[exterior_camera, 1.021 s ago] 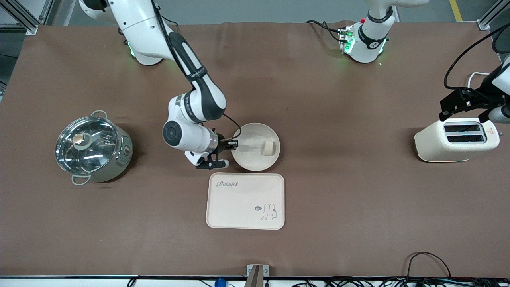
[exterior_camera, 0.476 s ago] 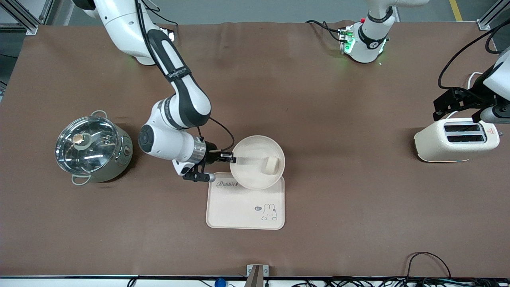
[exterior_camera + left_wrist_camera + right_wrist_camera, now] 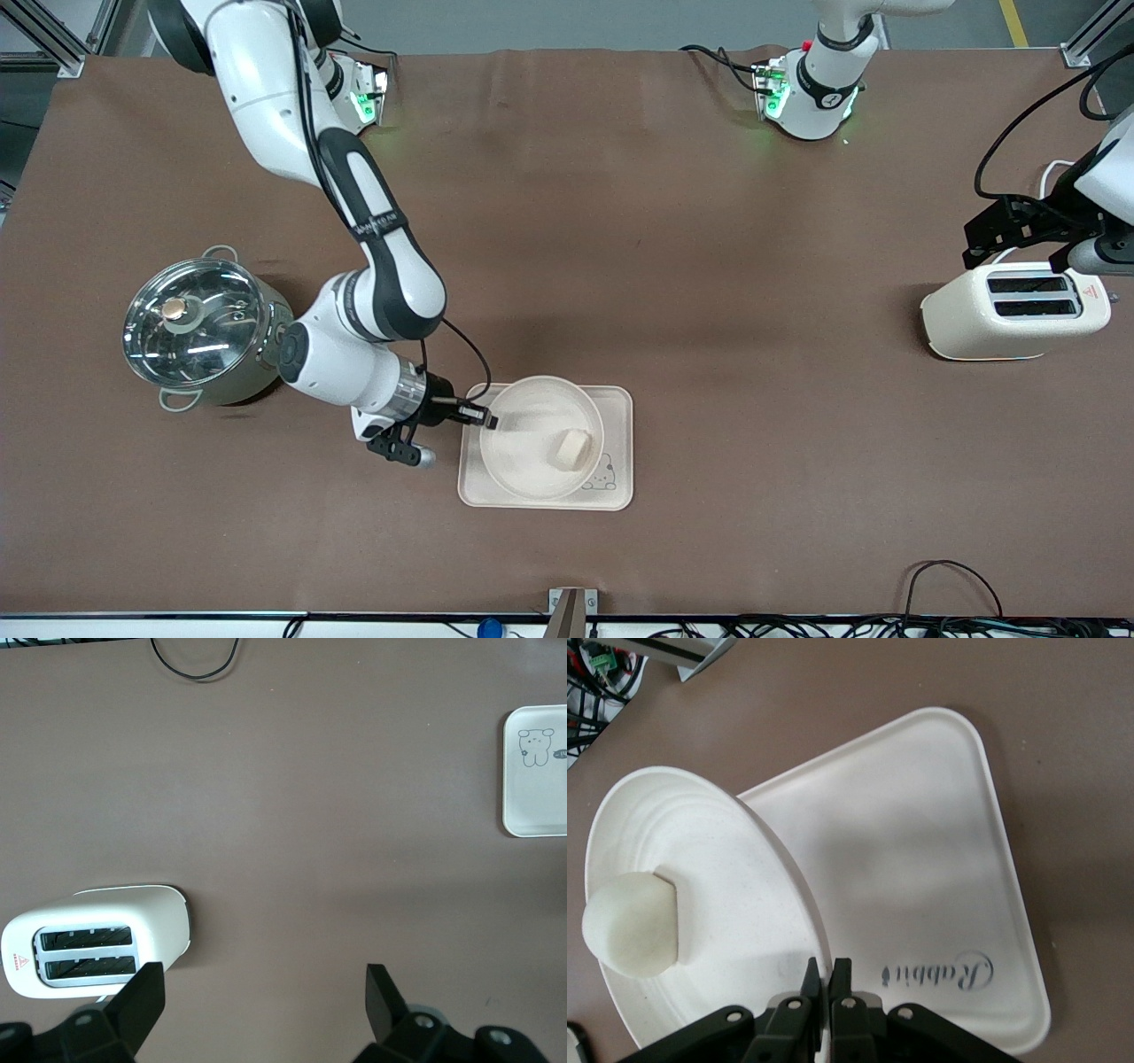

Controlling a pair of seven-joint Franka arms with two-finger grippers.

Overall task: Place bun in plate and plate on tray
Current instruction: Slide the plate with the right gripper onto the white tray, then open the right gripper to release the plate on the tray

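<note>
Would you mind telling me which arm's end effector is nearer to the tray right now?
Right. The right end effector is shut on the plate rim over the tray; the left end effector waits open above the toaster.

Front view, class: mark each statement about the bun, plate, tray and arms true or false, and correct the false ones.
1. The bun lies in the plate. True.
2. The right gripper has its jaws shut on the plate's rim. True.
3. The plate is over the pot. False: it is over the tray.
4. The left gripper holds the bun. False: its jaws are open and empty, by the toaster.
</note>
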